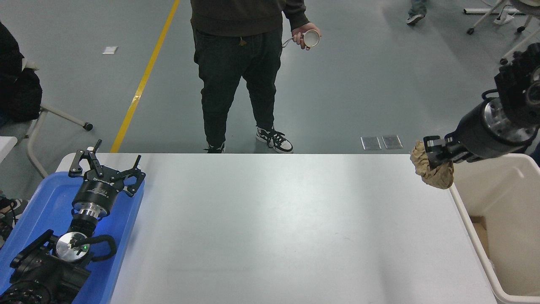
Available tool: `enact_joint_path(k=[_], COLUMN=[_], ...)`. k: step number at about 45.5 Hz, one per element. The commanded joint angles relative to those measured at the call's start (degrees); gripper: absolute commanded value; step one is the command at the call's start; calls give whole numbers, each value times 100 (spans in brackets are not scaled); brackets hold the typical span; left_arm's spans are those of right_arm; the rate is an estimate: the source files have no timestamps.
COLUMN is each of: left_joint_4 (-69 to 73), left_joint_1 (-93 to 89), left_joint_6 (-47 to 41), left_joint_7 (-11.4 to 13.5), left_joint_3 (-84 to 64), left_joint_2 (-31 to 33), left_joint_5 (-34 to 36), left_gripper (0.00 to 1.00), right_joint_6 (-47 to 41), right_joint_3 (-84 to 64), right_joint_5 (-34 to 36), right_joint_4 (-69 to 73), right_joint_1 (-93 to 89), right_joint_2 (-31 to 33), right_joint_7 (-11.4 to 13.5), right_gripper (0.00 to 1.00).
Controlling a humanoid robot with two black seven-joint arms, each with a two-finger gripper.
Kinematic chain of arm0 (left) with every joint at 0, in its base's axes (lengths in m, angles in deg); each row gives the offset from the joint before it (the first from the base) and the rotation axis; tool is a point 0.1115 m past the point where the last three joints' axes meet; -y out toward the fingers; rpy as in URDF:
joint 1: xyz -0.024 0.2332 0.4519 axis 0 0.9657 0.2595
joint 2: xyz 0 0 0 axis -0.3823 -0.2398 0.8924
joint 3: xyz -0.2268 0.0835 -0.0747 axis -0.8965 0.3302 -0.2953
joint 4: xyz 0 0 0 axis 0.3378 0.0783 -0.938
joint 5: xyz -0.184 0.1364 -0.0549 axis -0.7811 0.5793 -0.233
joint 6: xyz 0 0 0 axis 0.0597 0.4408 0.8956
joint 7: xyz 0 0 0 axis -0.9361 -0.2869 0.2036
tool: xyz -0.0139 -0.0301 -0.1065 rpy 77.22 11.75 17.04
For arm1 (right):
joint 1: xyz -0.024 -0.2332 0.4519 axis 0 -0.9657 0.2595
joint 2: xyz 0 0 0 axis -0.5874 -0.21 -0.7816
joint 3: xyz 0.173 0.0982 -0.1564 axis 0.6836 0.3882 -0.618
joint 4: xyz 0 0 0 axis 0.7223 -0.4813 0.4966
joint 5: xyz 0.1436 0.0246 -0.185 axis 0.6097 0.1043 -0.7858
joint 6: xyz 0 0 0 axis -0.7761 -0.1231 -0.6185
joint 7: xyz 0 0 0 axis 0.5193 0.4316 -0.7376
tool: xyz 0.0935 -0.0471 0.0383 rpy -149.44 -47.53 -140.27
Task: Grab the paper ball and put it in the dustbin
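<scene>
At the far left of your view, the left arm lies parked at the lower corner, reaching up the picture over the blue tray (pixel 40 219). The left gripper (pixel 106 162) sits at the tray's far end with its fingers spread wide and nothing between them. The tray rests on the left end of the white table (pixel 270 228); apart from the arm above it, you can see only bare blue surface inside.

Moving toward the centre, a person (pixel 240 63) in dark clothing stands on the floor at the table's far side. The person's hand (pixel 301 39) holds a roll of tape (pixel 311 38) at hip level.

At the right, the right arm enters from the right edge, raised well above the tabletop with its gripper pointing steeply down. The right gripper (pixel 430 156) has its fingers closed on the paper ball (pixel 432 171) — the tan, creased ball hangs in the air, gripped at its upper part. The ball sits over the table's far right corner, just beside the near rim of the dustbin (pixel 470 223).

The dustbin stands against the table's right edge. Its cream-white inner walls are visible, and a patch of brown shows low inside — you cannot tell what it is.
</scene>
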Motion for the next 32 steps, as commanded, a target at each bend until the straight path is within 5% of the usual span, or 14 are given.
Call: enact_joint_path(k=[1,17,32], left_joint_4=[-2,-2,7], left_joint_1=[2,-7,-7], left_joint_6=[0,0,0], left_joint_7=[0,0,0], left_joint_3=[0,0,0], left_joint_2=[1,1,1], left_joint_5=[0,0,0], left_gripper=[99,99,99], right_joint_6=[-81,103,2053], right_joint_3=[-522,-760,496], right_joint_5=[-112,-2062,-2108], right_joint_4=[-161,-2076,-4212], right_joint_1=[146,-1373,-4765], right_joint_2=[23,1349,1816], right_joint_7=[-5,-14,-14], right_gripper=[0,0,0])
